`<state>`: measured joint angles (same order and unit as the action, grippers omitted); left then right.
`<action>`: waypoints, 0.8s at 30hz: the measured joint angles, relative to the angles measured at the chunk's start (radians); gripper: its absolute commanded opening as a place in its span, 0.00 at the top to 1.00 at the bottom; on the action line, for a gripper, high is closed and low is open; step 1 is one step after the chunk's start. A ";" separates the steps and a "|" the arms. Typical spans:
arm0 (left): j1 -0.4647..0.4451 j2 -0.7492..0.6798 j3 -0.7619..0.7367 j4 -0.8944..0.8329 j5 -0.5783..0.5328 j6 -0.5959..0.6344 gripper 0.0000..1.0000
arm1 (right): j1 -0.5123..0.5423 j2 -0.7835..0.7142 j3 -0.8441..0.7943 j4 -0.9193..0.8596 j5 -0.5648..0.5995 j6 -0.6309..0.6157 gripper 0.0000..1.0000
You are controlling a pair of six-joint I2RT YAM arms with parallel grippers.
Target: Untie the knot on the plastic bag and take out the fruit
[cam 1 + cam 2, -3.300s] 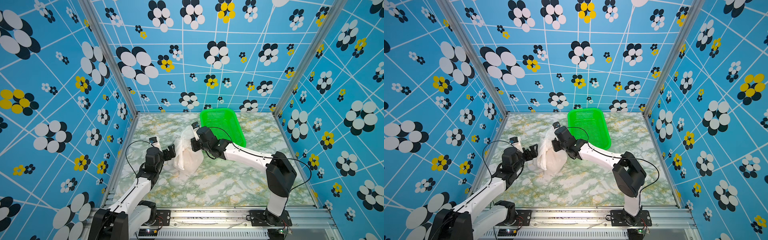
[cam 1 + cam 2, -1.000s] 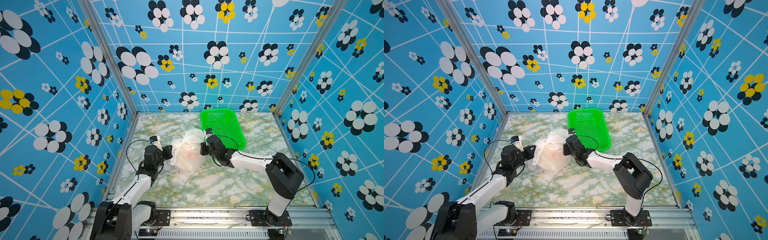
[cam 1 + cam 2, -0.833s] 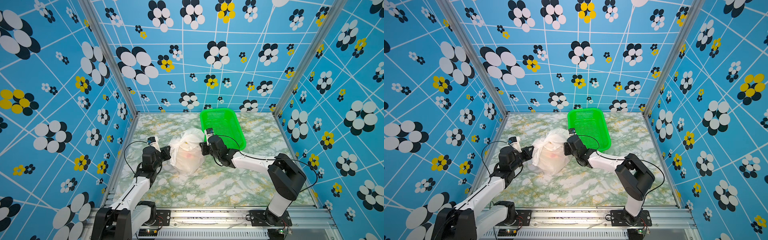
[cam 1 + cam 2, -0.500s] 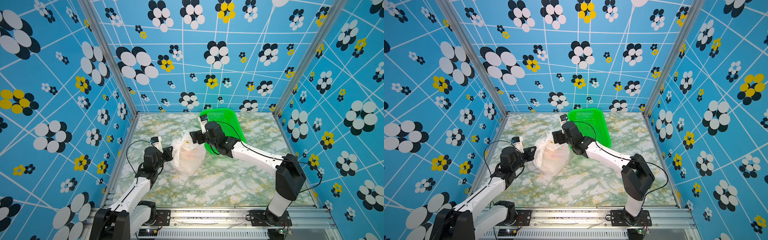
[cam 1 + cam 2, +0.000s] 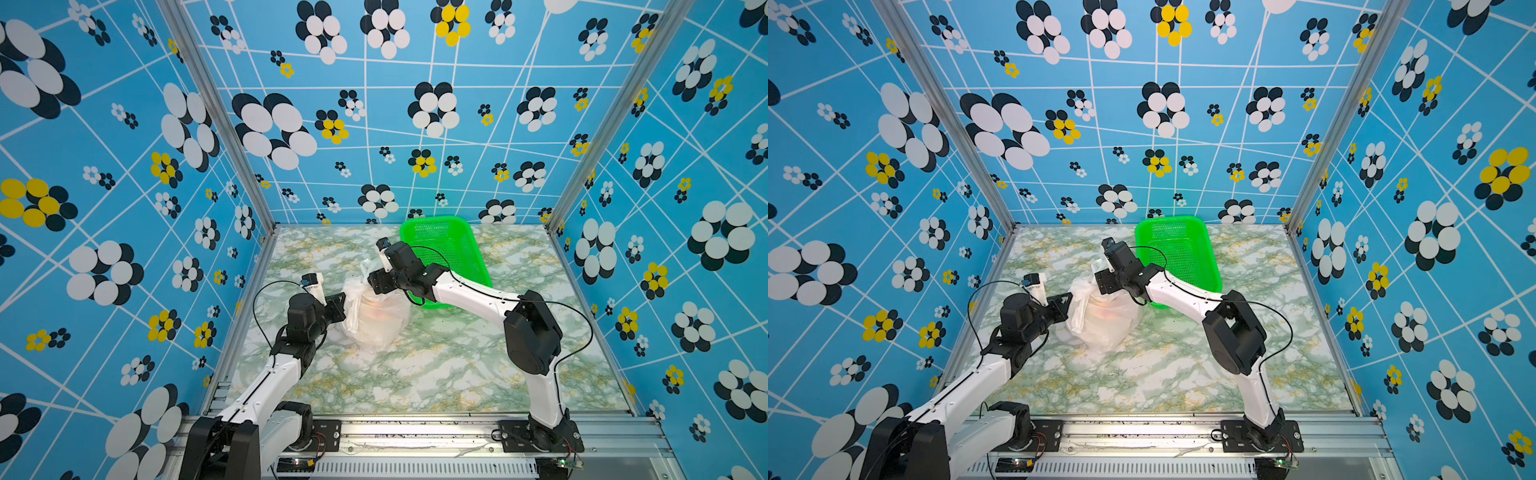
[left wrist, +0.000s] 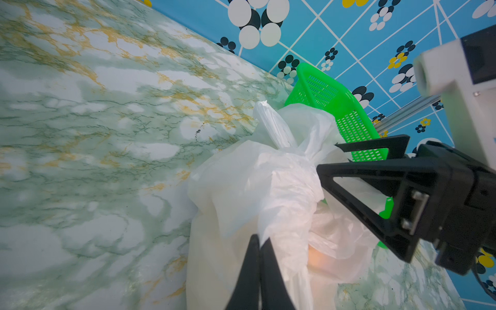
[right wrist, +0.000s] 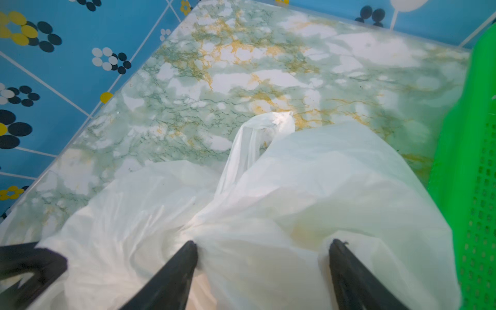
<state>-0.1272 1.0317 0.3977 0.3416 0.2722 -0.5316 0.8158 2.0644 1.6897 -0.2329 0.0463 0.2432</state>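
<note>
Black fingers of the left gripper (image 5: 341, 304) are clenching tight on a gathered fold of the plastic bag (image 5: 376, 322) at its left flank; the left wrist view is showing film bunching straight out of the pinch. Bag is sitting on the marbled green desk (image 5: 415, 365), left of centre, bulging and crinkled. One twisted handle end (image 6: 271, 126) is sticking up at its far side; the knot itself cannot be made out. Fruit (image 5: 376, 309) is showing only as an orange-pink glow through the film, inside the bag; count and kinds unclear. Right gripper (image 5: 379, 289) is pointing down onto the bag's top right, fingers (image 7: 185, 257) standing apart, released, tips pressing into the film. Green basket (image 5: 457, 257) is lying just beside the bag on its right, running toward the far edge of the desk, the right arm crossing above its near end.
</note>
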 measured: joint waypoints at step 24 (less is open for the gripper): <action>0.142 -0.285 -0.115 -0.074 -0.101 -0.079 1.00 | -0.065 -0.331 -0.497 0.340 0.223 0.190 1.00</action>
<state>0.0143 0.7467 0.2829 0.2672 0.1711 -0.6106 0.7509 1.7336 1.1927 0.1070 0.2691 0.4335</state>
